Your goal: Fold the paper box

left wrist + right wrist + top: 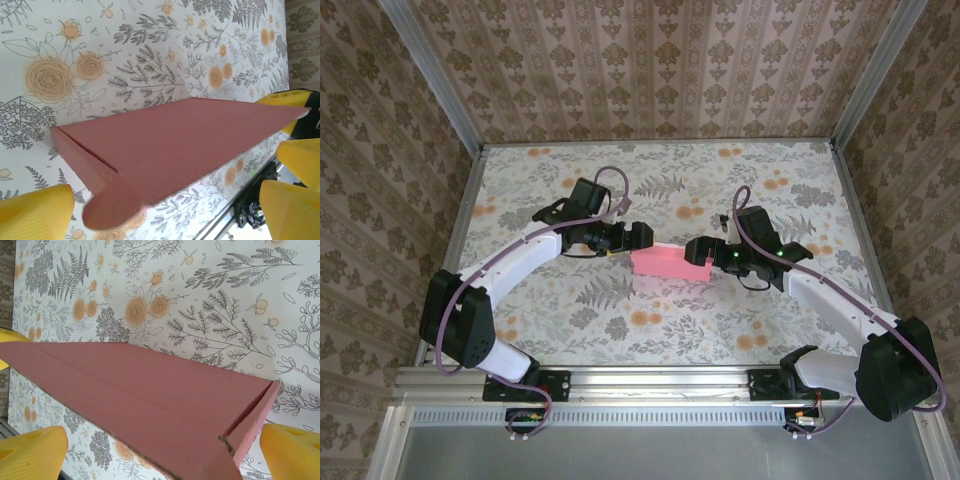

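Paper box (pixel 670 264) at the middle of the flowered worktop (pixel 720 170), its long axis running left to right, pink side outward. The sheet is already closed into a slim rectangular body: the long walls meet along straight creases, and a strip of off-white inner face shows along the back edge. The left fingers (pixel 35 215) stand wide apart on either side of the box's left end, with patterned worktop visible between each yellow pad and the card, so they hold nothing. The right fingers (pixel 292 450) are likewise spread around the right end; one pad lies just beside the corner of the box, but whether it touches cannot be told, and there is no sign of a clamp. At the left end a rounded tab (pixel 107 212) juts out past the body, not tucked in. At the right end the end flap (pixel 250 425) is folded across the opening, but a dark seam shows along its edge, so it looks not fully seated. Judged from this, the main folds are done and the task is well along; what is left is tucking the left tab and pressing the right flap home.
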Tool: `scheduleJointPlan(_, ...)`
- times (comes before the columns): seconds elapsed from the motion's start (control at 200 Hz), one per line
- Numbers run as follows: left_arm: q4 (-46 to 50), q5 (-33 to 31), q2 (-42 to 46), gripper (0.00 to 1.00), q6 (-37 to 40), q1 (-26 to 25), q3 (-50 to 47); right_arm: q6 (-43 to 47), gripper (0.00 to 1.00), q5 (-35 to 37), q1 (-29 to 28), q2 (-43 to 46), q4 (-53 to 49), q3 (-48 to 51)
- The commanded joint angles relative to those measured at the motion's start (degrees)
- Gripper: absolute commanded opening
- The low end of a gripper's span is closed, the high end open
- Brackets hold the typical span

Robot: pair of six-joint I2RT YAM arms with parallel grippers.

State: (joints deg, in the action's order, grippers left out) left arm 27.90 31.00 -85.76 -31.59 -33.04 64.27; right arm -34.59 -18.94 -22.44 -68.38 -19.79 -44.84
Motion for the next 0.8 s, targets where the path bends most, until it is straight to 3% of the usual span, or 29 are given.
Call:
scheduleJointPlan(0.0, 0.38, -1.73, 3.01, 0.94, 4.66, 0.84, 0.97, 3.0, 1.0, -0.62, 0.29, 0.44, -2.13, -2.39)
scheduleJointPlan(0.23, 4.87, -2.92, 5.06, 0.89, 13.54, 1.4, 1.81, 8.6, 0.97, 2.06, 0.28, 2.51, -8.11, -4.68)
scheduleJointPlan(0.325, 6.46, -4.16, 5.6, 0.77, 17.48, 1.4, 1.74, 11.96, 0.93, 4.76, 0.28, 3.81, -10.67, -6.22)
scheduleJointPlan(0.41, 7.43, -5.05, 5.6, 0.75, 20.67, 1.4, 1.82, 14.63, 0.89, 6.63, 0.29, 4.04, -14.68, -7.81)
scheduleJointPlan(0.695, 10.84, -7.23, 3.72, 0.59, 28.33, 1.4, 4.95, 18.98, 0.56, 9.7, 0.28, 2.84, -18.64, -11.21)
scheduleJointPlan(0.795, 11.4, -6.83, 2.46, 0.57, 29.85, 1.4, 6.15, 19.51, 0.49, 9.95, 0.29, 2.17, -19.02, -11.66)
